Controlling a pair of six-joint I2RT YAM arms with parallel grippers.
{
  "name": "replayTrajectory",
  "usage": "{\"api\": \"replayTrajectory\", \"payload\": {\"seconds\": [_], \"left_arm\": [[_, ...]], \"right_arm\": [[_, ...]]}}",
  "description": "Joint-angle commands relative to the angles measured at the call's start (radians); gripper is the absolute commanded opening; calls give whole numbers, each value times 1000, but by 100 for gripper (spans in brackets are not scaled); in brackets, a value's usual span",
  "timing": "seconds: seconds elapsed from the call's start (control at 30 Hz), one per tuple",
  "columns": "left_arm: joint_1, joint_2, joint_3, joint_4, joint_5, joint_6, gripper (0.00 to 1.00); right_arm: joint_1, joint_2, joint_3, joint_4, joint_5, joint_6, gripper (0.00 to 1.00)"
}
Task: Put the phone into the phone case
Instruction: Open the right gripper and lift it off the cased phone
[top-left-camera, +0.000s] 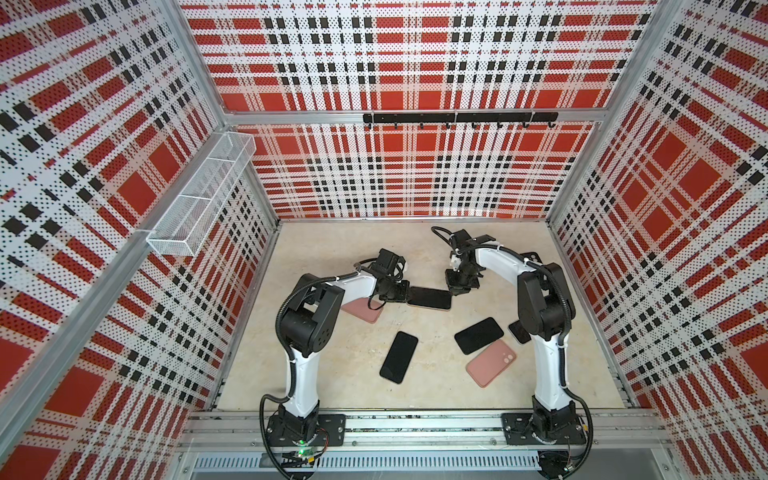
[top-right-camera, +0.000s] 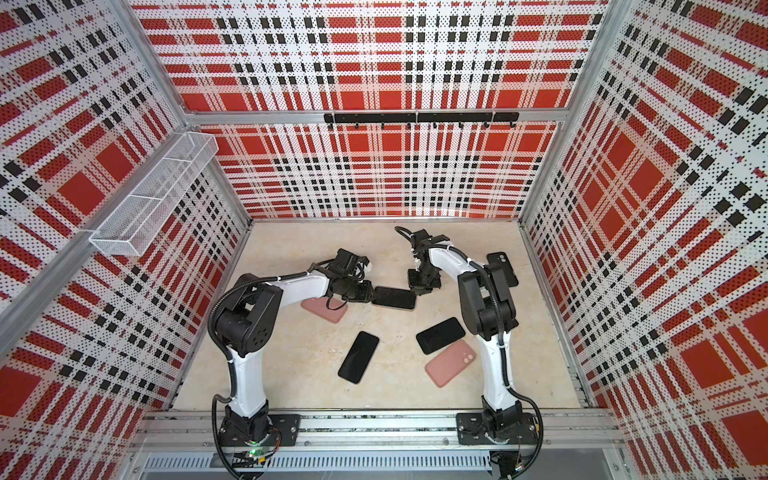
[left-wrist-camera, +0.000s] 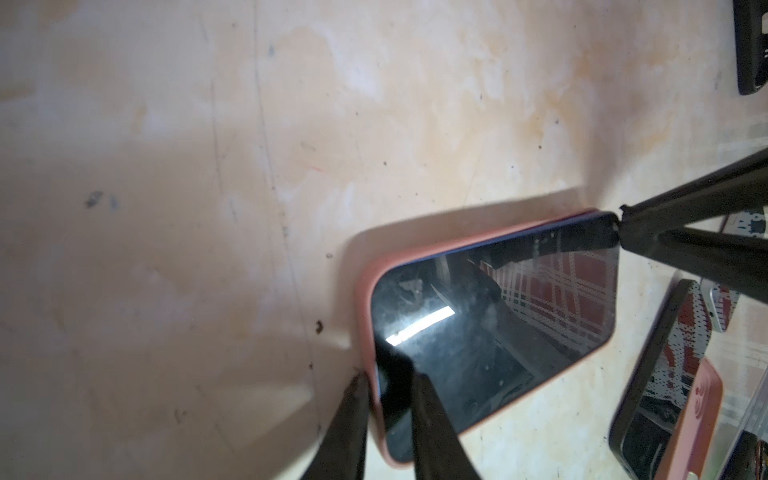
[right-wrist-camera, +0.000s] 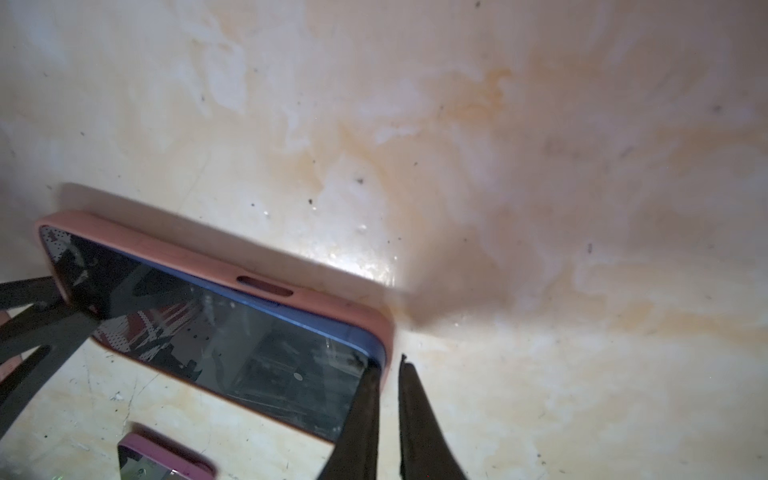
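The phone is seen seated screen-up inside the pink case, which is laid flat on the table. Along one long rim of the case a strip of the phone's blue edge is left showing.

The left gripper is clenched on the case's left end. One finger is laid on the screen and the other is pressed against the outside of the rim.

The right gripper is set at a corner of the case's opposite end. It is almost fully closed and nothing is grasped. One finger is rested on the screen corner; the other is placed just outside the rim, with a sliver of table seen between.

A second phone is found well apart from the case, on its arm-base side. A third phone is found on that same side, further right, with a spare case just beside it. A black case is seen right of the case, beyond the right arm.
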Motion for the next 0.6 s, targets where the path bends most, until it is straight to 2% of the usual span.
{"api": "replayTrajectory", "payload": {"seconds": [0.0, 0.4, 0.57], "left_arm": [[-6, 38, -15, -72, -14, 20, 22], [-7, 35, -13, -71, -8, 19, 22], [-6, 34, -13, -71, -8, 20, 22]], "right_arm": [[3, 49, 17, -9, 6, -18, 12], [20, 165, 26, -66, 42, -40, 8], [45, 209, -28, -32, 15, -29, 8]]}}
